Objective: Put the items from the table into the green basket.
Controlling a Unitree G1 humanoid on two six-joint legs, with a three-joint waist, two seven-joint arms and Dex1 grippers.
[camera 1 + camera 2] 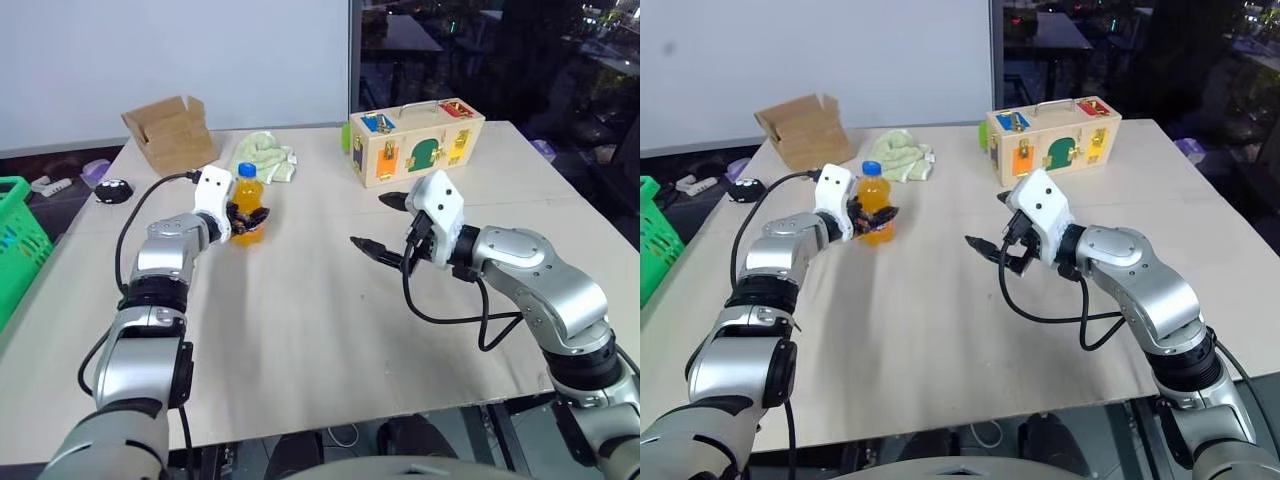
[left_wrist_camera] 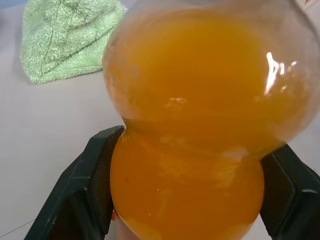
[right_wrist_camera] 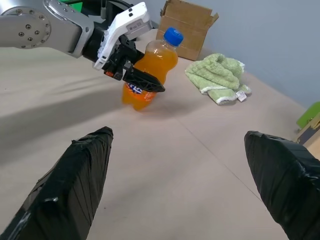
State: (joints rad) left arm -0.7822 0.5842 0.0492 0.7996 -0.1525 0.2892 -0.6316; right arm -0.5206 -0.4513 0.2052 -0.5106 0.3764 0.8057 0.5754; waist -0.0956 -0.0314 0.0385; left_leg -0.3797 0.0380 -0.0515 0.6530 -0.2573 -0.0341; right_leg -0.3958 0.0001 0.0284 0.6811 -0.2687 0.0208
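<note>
Now the orange soda bottle (image 1: 247,203) stands upright on the worktop (image 1: 300,340), in its far left part, near the far edge. It is a small clear plastic bottle full of bright orange drink, with a blue cap, a waisted body that narrows in the middle, and a blue label band low on its side. The left hand (image 1: 250,217) has its two black fingers (image 2: 85,192) on either side of the bottle at the narrow waist, pressed against the plastic; the bottle's base looks to rest on the worktop. The right hand (image 1: 378,225) hangs above the middle of the worktop with its fingers spread wide, gripping nothing. Just past the bottle lies a crumpled light green towel (image 1: 266,155), and farther toward the far left corner sits an open brown cardboard box (image 1: 170,132). A wooden latch-board box (image 1: 415,140) with coloured doors stands near the far edge. The green basket (image 1: 18,250) stands off the worktop's left edge.
</note>
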